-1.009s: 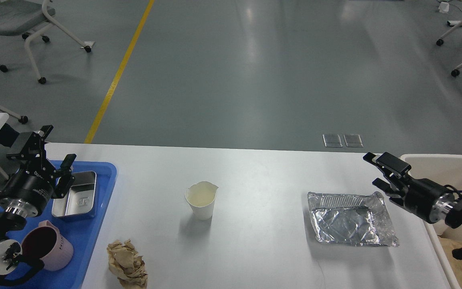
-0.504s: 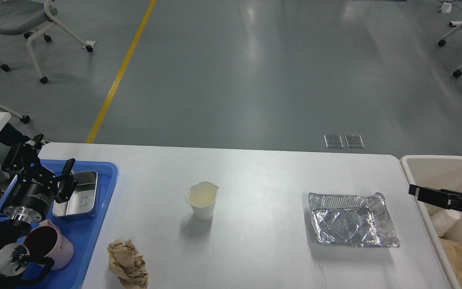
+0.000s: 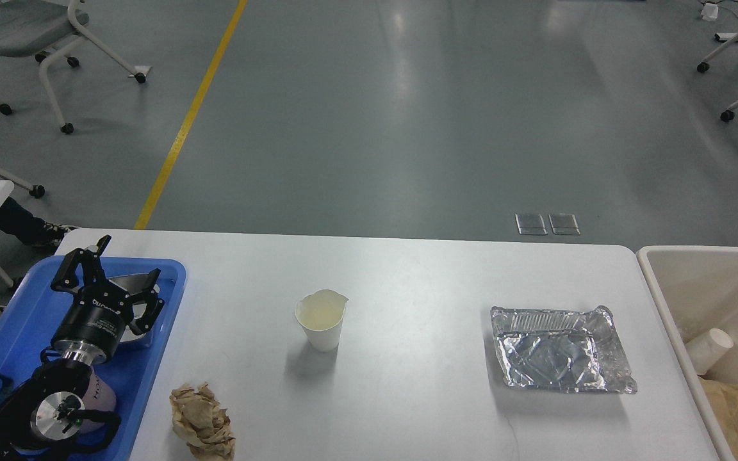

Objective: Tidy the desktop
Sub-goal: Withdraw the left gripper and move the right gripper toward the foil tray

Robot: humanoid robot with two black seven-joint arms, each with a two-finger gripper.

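- The big white smooth desktop (image 3: pixel 420 282) fills the lower half of the picture, from the left side almost to the right edge.
- At the lower left, the flat blue plastic tray (image 3: pixel 170 282) lies on the desktop. The robot's black left claw (image 3: pixel 116 275) now hangs over the tray, above a shiny metal box (image 3: pixel 127 285) that it partly hides.
- A second ago this claw was further left, by the tray's edge. It has moved right and lower in the picture.
- The left claw's fingers are spread apart and hold nothing.
- A pink mug (image 3: pixel 97 400) sits on the tray near the bottom left, partly behind the arm.
- The right claw was over the right end of the desktop a second ago. It has pulled back, and now only a tiny black bit shows at the right edge, so the claw cannot be seen.
- The beige plastic bin (image 3: pixel 657 282) stands at the right side. A small white paper cup (image 3: pixel 708 351) lies inside it, with brown paper below it.
- Three things have not moved and still need tidying: an empty white paper cup in the middle, a crumpled brown paper ball (image 3: pixel 202 430) at the bottom left, and a dented silver foil tray (image 3: pixel 561 351) toward the right.
- So the job looks only partly done. Neither claw is near these three things, and the next pick has not started.
- The cup looks empty, so nothing should spill if it gets squeezed or tipped.
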